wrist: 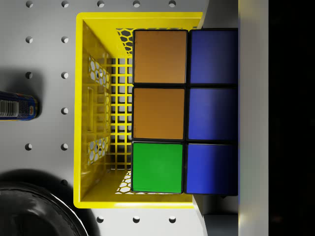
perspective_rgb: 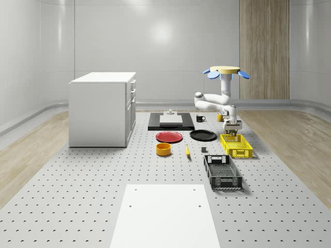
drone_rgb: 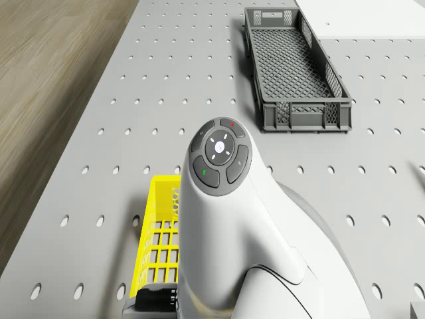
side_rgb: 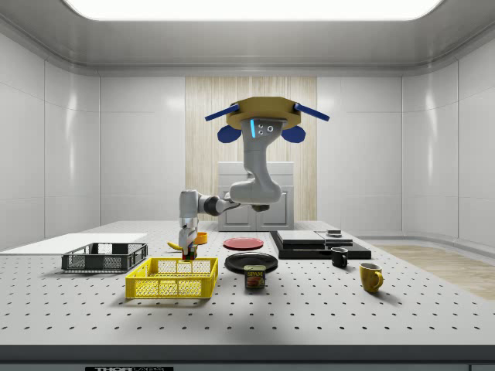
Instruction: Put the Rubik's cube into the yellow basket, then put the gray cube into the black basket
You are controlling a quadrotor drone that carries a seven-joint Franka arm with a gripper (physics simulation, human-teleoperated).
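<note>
The drone (perspective_rgb: 225,71) hovers over the table behind the yellow basket (perspective_rgb: 236,145), its arm bent down to it. My gripper (perspective_rgb: 232,133) is shut on the Rubik's cube (wrist: 184,110), holding it over the basket's far end at about rim height (side_rgb: 186,249). In the wrist view the cube shows orange, green and blue tiles against one pale finger (wrist: 253,118), with the yellow basket's rim (wrist: 81,113) below. The black basket (perspective_rgb: 222,172) lies in front of the yellow one. A small gray cube (perspective_rgb: 204,150) sits on the table left of the yellow basket.
A can (side_rgb: 254,277), a black plate (perspective_rgb: 202,135) and a red plate (perspective_rgb: 169,136) lie near the yellow basket. An orange bowl (perspective_rgb: 163,149), two mugs (side_rgb: 370,277), a black tray (perspective_rgb: 170,126) and a white cabinet (perspective_rgb: 103,108) stand further off.
</note>
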